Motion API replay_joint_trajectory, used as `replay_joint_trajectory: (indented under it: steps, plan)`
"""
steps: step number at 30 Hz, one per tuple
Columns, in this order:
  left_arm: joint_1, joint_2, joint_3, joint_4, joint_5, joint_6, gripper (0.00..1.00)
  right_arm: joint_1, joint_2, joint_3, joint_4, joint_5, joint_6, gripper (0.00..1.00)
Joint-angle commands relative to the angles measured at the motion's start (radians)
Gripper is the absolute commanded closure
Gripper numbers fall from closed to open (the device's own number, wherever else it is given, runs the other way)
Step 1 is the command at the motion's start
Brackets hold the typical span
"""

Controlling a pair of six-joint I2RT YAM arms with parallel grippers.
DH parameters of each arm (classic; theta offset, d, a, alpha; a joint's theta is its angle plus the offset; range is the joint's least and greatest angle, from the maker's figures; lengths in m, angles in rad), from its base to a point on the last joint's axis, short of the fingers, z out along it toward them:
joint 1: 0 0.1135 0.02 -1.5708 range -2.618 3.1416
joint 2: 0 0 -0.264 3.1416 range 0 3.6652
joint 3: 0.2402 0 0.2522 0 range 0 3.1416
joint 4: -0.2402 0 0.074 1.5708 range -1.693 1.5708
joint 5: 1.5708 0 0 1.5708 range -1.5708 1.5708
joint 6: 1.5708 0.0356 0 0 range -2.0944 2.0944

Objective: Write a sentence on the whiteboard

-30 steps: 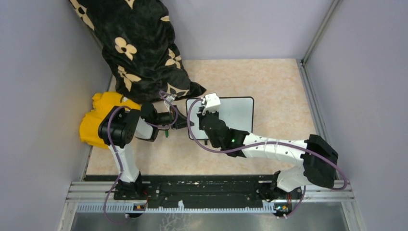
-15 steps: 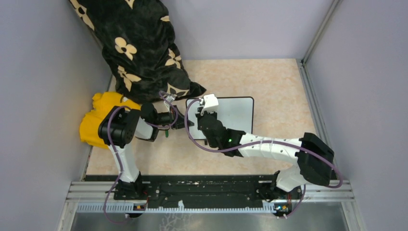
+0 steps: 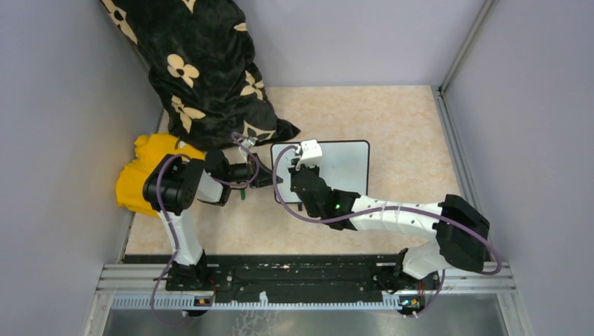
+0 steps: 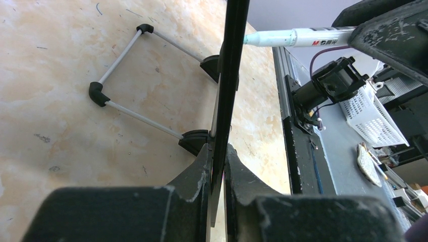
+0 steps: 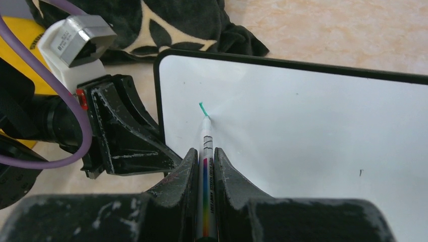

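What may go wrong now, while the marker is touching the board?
The whiteboard is clamped only at its left edge by the left gripper, so pressure from the marker might tilt or shift it. The green stroke starts near that edge; the right gripper could bump the left one.

Glossy smooth whiteboard (image 5: pixel 313 131), thin black plastic frame (image 5: pixel 282 63), plastic marker (image 5: pixel 206 161), matt mottled stone-look tabletop (image 3: pixel 406 119), soft flowered cloth (image 3: pixel 203 70).

We see a black flowered cloth (image 3: pixel 203 70) heaped at the surface's (image 3: pixel 399 119) far left corner, a yellow cloth (image 3: pixel 136 175) just beside it.
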Motion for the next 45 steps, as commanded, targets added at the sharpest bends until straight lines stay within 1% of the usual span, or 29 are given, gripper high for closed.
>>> replay_joint_trajectory:
  steps: [1, 5, 11, 15, 21, 30, 45]
  plan:
    - [-0.002, 0.017, 0.004, -0.021, -0.001, 0.008, 0.91, -0.001, -0.051, -0.022, -0.025, 0.036, 0.030, 1.00]
    - [-0.002, 0.017, 0.004, -0.022, -0.001, 0.009, 0.91, -0.001, -0.062, -0.032, -0.025, 0.026, 0.034, 1.00]
    - [-0.002, 0.017, 0.004, -0.022, 0.001, 0.010, 0.91, -0.001, -0.120, -0.037, 0.051, -0.051, 0.023, 1.00]
    - [-0.002, 0.017, 0.004, -0.024, 0.001, 0.010, 0.91, -0.001, -0.141, -0.008, 0.050, -0.044, 0.026, 1.00]
    - [-0.002, 0.017, 0.005, -0.025, 0.003, 0.010, 0.91, -0.008, -0.122, 0.020, 0.029, -0.008, 0.018, 1.00]
    - [-0.002, 0.018, 0.005, -0.027, 0.003, 0.011, 0.91, -0.030, -0.105, 0.019, 0.016, -0.008, 0.056, 1.00]
    - [-0.002, 0.018, 0.007, -0.036, 0.003, 0.015, 0.91, -0.061, -0.068, 0.003, -0.018, -0.049, 0.098, 1.00]
